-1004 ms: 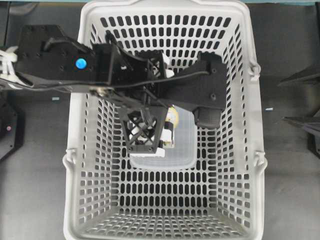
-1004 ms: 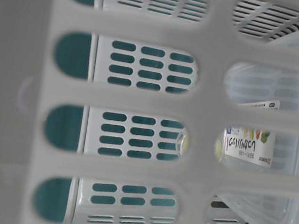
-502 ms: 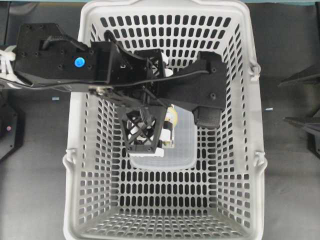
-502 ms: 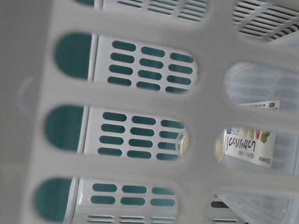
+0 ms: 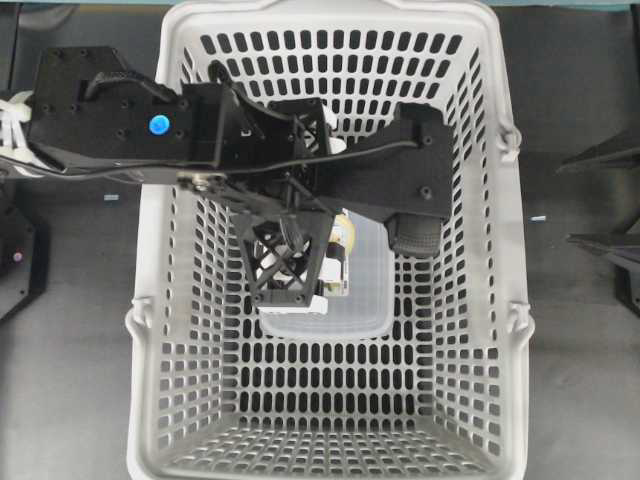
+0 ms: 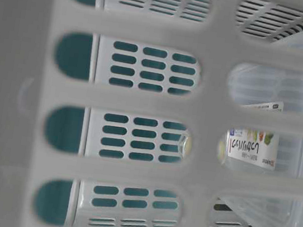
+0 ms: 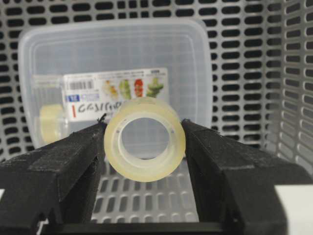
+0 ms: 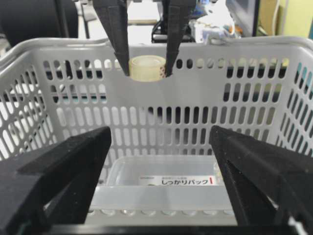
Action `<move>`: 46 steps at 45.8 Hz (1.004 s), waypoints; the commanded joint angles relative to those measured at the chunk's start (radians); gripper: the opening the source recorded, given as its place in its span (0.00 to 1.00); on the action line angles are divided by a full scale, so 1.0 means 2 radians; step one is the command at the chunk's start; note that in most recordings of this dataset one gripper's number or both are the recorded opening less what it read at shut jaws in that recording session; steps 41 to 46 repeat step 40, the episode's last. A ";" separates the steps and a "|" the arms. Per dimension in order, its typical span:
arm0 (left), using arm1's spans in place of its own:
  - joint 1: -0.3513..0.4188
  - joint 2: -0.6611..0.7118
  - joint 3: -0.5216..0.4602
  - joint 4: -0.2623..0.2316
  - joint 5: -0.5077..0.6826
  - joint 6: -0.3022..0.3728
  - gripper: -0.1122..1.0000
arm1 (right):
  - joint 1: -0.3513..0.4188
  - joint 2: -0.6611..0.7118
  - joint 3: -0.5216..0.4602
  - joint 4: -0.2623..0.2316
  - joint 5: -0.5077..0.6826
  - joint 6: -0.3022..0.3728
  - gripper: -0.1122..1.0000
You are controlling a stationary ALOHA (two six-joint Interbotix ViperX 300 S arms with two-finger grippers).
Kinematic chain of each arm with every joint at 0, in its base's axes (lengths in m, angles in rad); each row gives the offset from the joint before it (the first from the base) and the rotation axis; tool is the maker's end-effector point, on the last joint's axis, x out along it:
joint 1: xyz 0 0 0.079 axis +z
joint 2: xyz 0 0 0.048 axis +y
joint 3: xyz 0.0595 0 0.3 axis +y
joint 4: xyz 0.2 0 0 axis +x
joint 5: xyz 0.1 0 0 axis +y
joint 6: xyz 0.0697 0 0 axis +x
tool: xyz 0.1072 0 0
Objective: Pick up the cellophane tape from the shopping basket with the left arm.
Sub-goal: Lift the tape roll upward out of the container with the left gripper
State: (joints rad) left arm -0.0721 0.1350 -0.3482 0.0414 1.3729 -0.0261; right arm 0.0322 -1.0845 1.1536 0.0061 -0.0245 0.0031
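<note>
Across the dark bench (image 5: pixel 70 380) the shopping basket (image 5: pixel 148 250) fills the overhead view, and the left arm (image 5: pixel 130 130) reaches over its rim from the left, its gripper (image 5: pixel 300 270) pointing down inside. From above, the arm's plates cover most of what the jaws hold; only a sliver of pale yellow shows beside the lattice finger. A clear box (image 5: pixel 365 290) lies on the basket floor under the gripper, largely masked by it.

Seen from the left wrist, the cellophane tape (image 7: pixel 145 139) sits squarely between the two black fingers (image 7: pixel 63 171), pinched on both flanks with its hole facing the camera, the clear box and its label lying on the slotted floor behind it. A second small pale roll shows at the box's left end; whether it is a reflection or another roll cannot be told.

Only the right wrist view gives height: the tape hangs between the fingertips up at the level of the basket's far rim, well above the box on the floor. That view's own right gripper (image 8: pixel 161 196) has its jaws spread wide and holds nothing.

Table-level, a blurred basket wall blocks nearly everything; the clear box with its label, the basket's far wall and bits of a pale yellow roll's edge show through its slots
</note>
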 commanded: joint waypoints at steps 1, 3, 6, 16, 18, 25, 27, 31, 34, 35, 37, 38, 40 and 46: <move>-0.001 -0.008 -0.011 0.002 -0.002 -0.001 0.55 | 0.001 0.003 -0.007 0.001 -0.005 0.001 0.81; -0.001 -0.008 -0.011 0.002 -0.002 0.000 0.55 | 0.000 0.003 -0.007 0.001 -0.005 0.001 0.81; -0.001 -0.008 -0.011 0.002 -0.001 0.000 0.55 | 0.001 0.003 -0.007 0.001 -0.005 0.001 0.81; -0.001 -0.006 -0.011 0.002 -0.001 0.000 0.55 | 0.001 0.003 -0.007 0.001 -0.005 0.002 0.81; -0.002 -0.006 -0.011 0.002 -0.001 0.000 0.55 | 0.000 0.003 -0.007 0.001 -0.005 0.002 0.81; -0.001 -0.005 -0.011 0.002 -0.001 0.000 0.55 | 0.001 0.003 -0.007 0.001 -0.005 0.002 0.81; -0.001 -0.005 -0.011 0.002 -0.001 0.000 0.55 | 0.001 0.003 -0.007 0.001 -0.005 0.002 0.81; -0.001 -0.005 -0.011 0.002 -0.001 0.000 0.55 | 0.000 0.003 -0.007 0.001 -0.005 0.002 0.81; -0.001 -0.004 -0.011 0.002 -0.001 0.000 0.55 | 0.001 0.003 -0.007 0.001 -0.005 0.002 0.81; -0.001 -0.004 -0.011 0.002 -0.001 0.000 0.55 | 0.001 0.003 -0.007 0.001 -0.005 0.002 0.81; -0.001 -0.004 -0.011 0.002 0.000 0.000 0.55 | 0.001 0.003 -0.007 0.001 -0.005 0.002 0.81; -0.001 -0.003 -0.011 0.002 0.000 0.000 0.55 | 0.001 0.003 -0.007 0.001 -0.005 0.002 0.81; -0.001 -0.004 -0.011 0.002 -0.001 0.000 0.55 | 0.001 0.003 -0.007 0.001 -0.005 0.002 0.81; -0.001 -0.004 -0.011 0.002 -0.001 0.000 0.55 | 0.001 0.003 -0.007 0.001 -0.005 0.002 0.81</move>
